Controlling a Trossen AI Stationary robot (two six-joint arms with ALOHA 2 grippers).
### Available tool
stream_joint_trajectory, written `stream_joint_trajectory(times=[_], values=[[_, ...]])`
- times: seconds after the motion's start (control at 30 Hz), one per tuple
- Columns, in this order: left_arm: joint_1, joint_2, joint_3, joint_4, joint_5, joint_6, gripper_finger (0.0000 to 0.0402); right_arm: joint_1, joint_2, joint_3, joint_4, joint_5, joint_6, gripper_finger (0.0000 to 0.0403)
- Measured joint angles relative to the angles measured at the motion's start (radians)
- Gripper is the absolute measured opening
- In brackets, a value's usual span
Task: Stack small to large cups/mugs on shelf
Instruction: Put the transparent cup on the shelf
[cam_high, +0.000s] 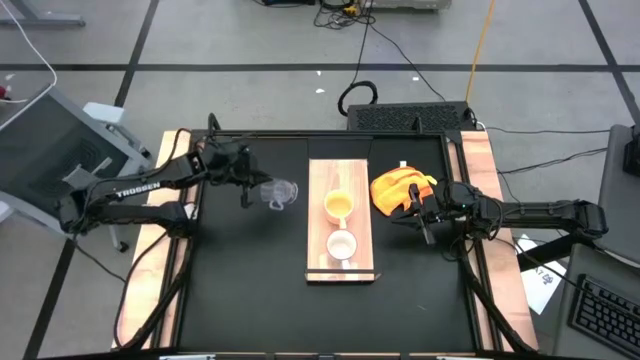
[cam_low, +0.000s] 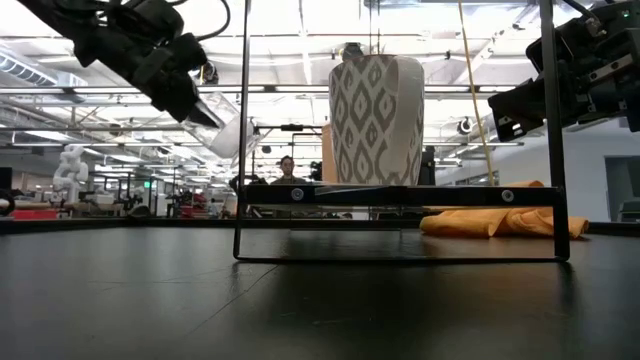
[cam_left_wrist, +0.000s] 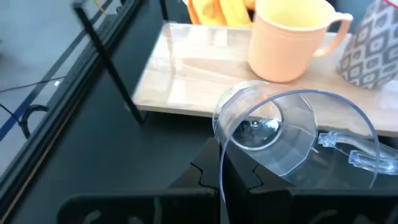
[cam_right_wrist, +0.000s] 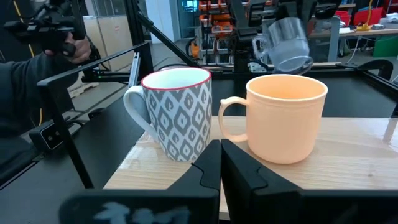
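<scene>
A clear glass cup (cam_high: 280, 193) hangs in the air left of the wooden shelf (cam_high: 340, 268), held by my left gripper (cam_high: 248, 188), which is shut on it. The cup also shows in the left wrist view (cam_left_wrist: 280, 134) and the low view (cam_low: 230, 125). An orange-yellow mug (cam_high: 338, 205) and a white patterned mug (cam_high: 342, 245) stand upright on the shelf, side by side along its length. My right gripper (cam_high: 422, 215) is shut and empty at the shelf's right side, facing both mugs (cam_right_wrist: 283, 118) (cam_right_wrist: 177, 112). My left gripper pinches the glass cup's wall at the rim (cam_left_wrist: 222, 163), with the rim's edge running between its two fingers. The fingers come from the table's left, slanting down. The cup is lifted clear of the table, tipped on its side with its mouth toward the gripper and its handle (cam_left_wrist: 354, 155) sticking out sideways.
An orange-yellow cloth (cam_high: 400, 188) lies on the table right of the shelf, near my right gripper. The shelf's board sits raised on a thin black frame (cam_low: 245, 200). A person (cam_right_wrist: 37, 68) stands beyond the table's edge. Bare black tabletop (cam_high: 250, 290) lies left of the shelf.
</scene>
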Motion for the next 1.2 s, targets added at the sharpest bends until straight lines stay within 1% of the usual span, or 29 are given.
stream_joint_trajectory(times=[0.23,0.37,0.5,0.63,0.8,0.97,1.07,1.2], values=[[0.09,0.018,0.0,0.016,0.072,0.008,0.0,0.0,0.0,0.0,0.0,0.0,0.0,0.0],[0.105,0.033,0.0,0.021,0.096,0.011,0.0,0.0,0.0,0.0,0.0,0.0,0.0,0.0],[0.106,0.052,0.0,0.073,0.11,0.011,0.0,0.0,0.0,0.0,0.002,0.0,0.0,0.0],[0.123,0.095,0.047,0.094,0.144,0.024,0.0,0.0,0.001,0.0,0.025,0.0,0.0,0.0],[0.161,0.194,0.154,0.084,0.19,0.058,0.0,0.0,0.002,0.0,0.034,0.0,0.0,0.0],[0.19,0.322,0.302,0.043,0.251,0.087,0.0,0.0,0.002,0.0,0.034,0.0,0.0,0.0],[0.19,0.401,0.413,-0.024,0.276,0.118,0.0,0.0,0.002,0.0,0.033,0.0,-0.002,0.0],[0.176,0.517,0.593,-0.192,0.291,0.173,0.0,0.0,0.002,0.0,0.029,0.0,-0.004,0.0]])
